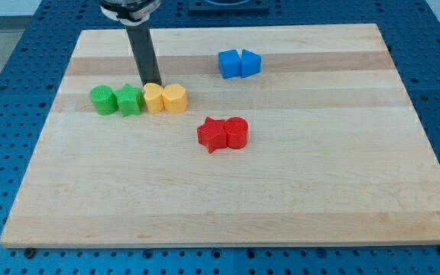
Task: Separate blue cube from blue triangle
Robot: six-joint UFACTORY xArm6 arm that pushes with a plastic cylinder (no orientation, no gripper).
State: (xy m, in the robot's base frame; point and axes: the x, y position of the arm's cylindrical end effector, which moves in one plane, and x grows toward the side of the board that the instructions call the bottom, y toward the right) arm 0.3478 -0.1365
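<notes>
Red star (212, 134) and red cylinder (237, 132) sit nearest; far right, blue cube (229, 63) touches blue triangle (250, 62). No claw: my tip (151, 82) holds nothing, behind the yellow blocks (165, 98), well left.

Free room and obstacles. The tip (152, 82) stands just behind a row of four touching blocks: green cylinder (101, 100), green star (129, 100), yellow heart (153, 98), yellow cylinder (175, 98). An open lane runs toward the view's right to the touching blue cube (229, 63) and blue triangle (250, 63); the red star (213, 134) and red cylinder (237, 132) lie below it
</notes>
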